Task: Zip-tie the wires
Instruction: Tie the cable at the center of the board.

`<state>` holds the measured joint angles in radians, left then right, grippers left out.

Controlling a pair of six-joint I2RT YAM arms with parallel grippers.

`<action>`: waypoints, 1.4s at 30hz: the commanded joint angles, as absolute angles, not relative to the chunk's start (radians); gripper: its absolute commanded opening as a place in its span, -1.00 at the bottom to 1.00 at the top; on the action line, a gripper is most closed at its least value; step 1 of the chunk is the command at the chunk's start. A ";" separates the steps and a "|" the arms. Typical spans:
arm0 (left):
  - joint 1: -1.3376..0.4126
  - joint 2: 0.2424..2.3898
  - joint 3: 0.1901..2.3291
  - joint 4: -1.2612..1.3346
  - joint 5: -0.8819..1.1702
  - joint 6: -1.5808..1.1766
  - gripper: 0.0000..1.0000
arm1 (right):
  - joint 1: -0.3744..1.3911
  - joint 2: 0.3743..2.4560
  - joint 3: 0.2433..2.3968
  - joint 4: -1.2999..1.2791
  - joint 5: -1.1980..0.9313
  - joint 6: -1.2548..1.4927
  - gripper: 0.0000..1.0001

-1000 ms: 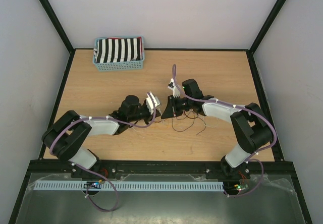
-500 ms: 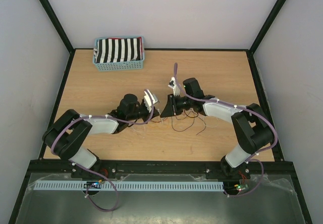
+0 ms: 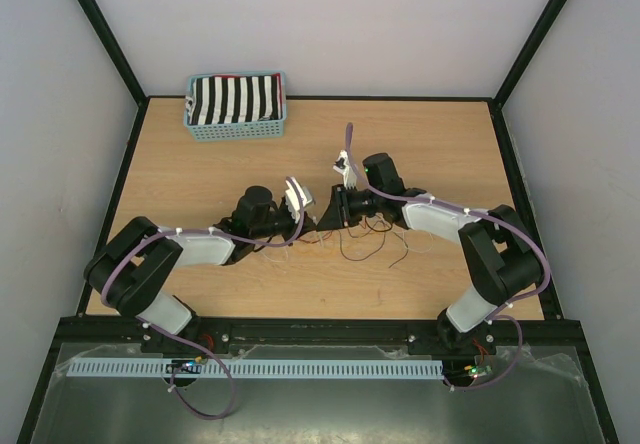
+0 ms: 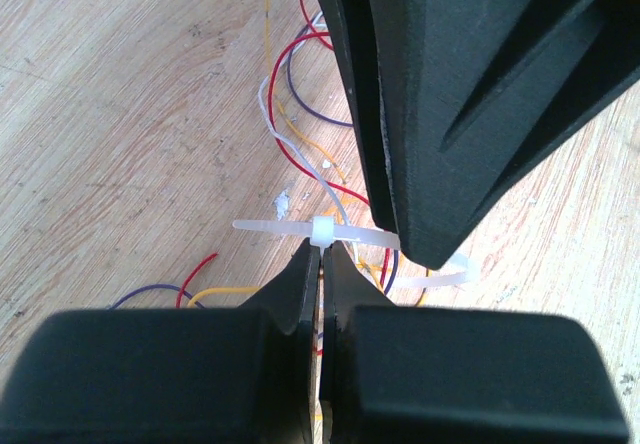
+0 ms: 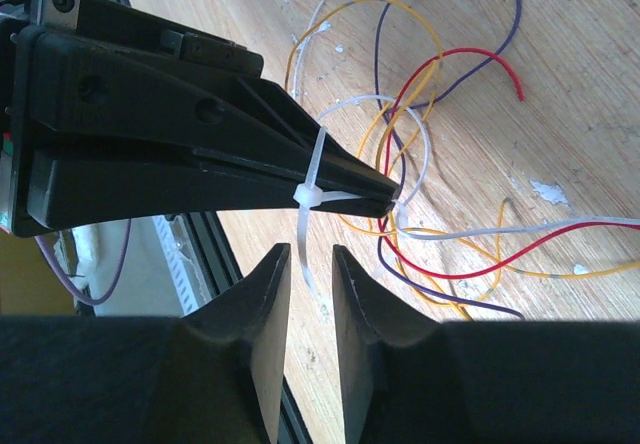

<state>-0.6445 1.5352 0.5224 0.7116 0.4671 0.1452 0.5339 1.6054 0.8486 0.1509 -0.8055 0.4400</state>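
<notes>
The wires (image 3: 365, 239) are thin red, yellow, purple and white strands lying in loops on the wooden table (image 3: 200, 164); the same wires (image 5: 470, 52) curl past both grippers' tips. A white zip tie (image 4: 323, 231) crosses the tips of my left gripper (image 4: 322, 249), which is shut on it. Seen from above, the left gripper (image 3: 310, 230) meets my right gripper (image 3: 324, 222) tip to tip. The right gripper (image 5: 310, 254) is open, its jaws a little apart. The zip tie (image 5: 305, 196) hangs its loose tail down between those jaws, touching neither.
A blue basket (image 3: 236, 106) holding striped black-and-white cloth stands at the back left. Black frame rails run along the table's edges. White walls close in the back and both sides.
The right gripper's jaws have opened off the zip tie's tail. The left gripper has shifted slightly left and stays shut.
</notes>
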 commanded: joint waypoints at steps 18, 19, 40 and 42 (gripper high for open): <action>-0.641 1.523 0.528 0.721 0.561 0.159 -1.00 | 0.507 1.603 0.938 0.178 -0.846 0.482 -0.19; -0.641 1.525 0.529 0.721 0.561 0.159 -1.00 | 0.507 1.606 0.939 0.178 -0.845 0.482 -0.19; -0.641 1.530 0.540 0.721 0.579 0.154 -1.00 | 0.506 1.663 0.950 0.205 -0.848 0.499 -0.16; -0.642 1.530 0.541 0.721 0.581 0.154 -1.00 | 0.506 1.666 0.949 0.213 -0.850 0.504 -0.18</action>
<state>-0.6445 1.5349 0.5224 0.7116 0.5537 0.1532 0.5098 1.6527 0.9234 0.1825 -0.8272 0.4938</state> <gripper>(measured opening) 0.004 0.416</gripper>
